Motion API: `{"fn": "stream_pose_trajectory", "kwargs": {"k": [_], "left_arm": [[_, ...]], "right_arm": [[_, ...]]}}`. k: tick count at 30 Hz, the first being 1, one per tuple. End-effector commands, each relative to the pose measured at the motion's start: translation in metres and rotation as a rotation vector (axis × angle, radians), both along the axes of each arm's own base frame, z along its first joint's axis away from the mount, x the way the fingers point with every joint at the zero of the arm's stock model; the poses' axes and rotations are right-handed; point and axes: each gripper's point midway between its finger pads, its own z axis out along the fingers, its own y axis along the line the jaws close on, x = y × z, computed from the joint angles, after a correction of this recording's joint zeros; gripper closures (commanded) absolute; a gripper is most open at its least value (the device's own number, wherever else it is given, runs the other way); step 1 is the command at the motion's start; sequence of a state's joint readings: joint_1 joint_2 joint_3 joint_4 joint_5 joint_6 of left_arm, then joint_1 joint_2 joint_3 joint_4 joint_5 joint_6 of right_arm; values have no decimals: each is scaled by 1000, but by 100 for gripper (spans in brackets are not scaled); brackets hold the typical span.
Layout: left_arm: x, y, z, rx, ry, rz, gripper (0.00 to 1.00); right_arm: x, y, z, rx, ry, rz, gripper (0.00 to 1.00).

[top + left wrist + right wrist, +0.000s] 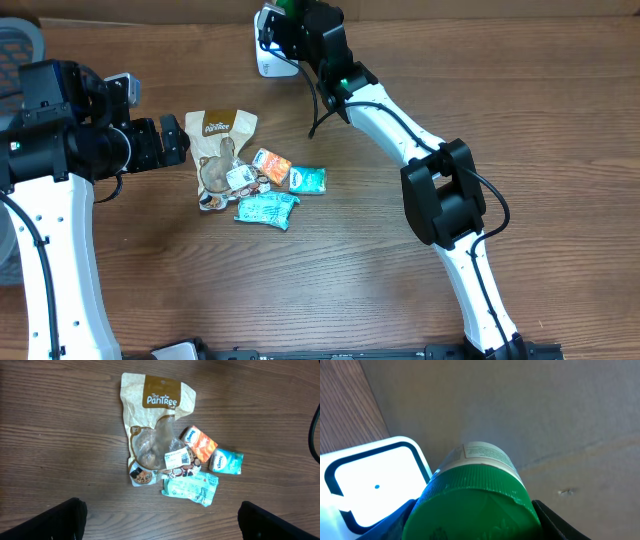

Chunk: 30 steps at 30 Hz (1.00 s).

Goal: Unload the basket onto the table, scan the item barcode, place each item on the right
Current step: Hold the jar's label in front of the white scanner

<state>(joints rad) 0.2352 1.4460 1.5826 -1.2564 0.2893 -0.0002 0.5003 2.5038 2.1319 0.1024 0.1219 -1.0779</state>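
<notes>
On the table, one Kleenex pack touches the Pantree pouch's right edge, a second Kleenex pack lies right of that, a flat packet in front of both, and my right gripper holds a capped bottle above the table beside the barcode scanner at the far edge.

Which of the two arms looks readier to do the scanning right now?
The right. Its gripper holds a green-capped bottle right beside the white scanner. The left gripper is open and empty, near the snack packets, away from the scanner.
</notes>
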Motion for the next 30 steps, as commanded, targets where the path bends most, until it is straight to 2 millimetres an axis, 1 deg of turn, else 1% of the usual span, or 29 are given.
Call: {"fn": "stream_pose_trajectory", "kwargs": {"k": [1,5,8,11,13,15,20,22,25,28,30], "left_arm": [[1,-4,2,-15,-7,-6,0],[1,-4,2,-15,-7,-6,0],[1,-4,2,-15,-6,-6,0],[1,-4,2,-15,-7,-6,1],[1,-4,2,-15,-7,-6,1],[1,-4,2,-15,-7,-6,0],[1,-4,2,-15,-6,-6,1],[1,-4,2,-15,-7,-6,1],[1,-4,2,-15,-6,-6,0],[1,-4,2,-15,-6,-6,0],[1,-4,2,-15,-7,-6,0]], "right_arm": [[-1,7,19,-43,-64,13,57],[-1,7,18,-45,-62,13,56],[-5,13,15,-51,-51,23,56],[-9,20,16,-46,-52,33,56],[-11,22,22,-14,-46,28,56],[-14,22,34,46,-33,13,56],[-27,15,78,227,23,-45,56],[-38,13,95,283,66,-64,56],[-62,9,119,379,170,-89,53],[-96,-3,139,514,343,-124,52],[-122,-6,147,579,471,-116,51]]}}
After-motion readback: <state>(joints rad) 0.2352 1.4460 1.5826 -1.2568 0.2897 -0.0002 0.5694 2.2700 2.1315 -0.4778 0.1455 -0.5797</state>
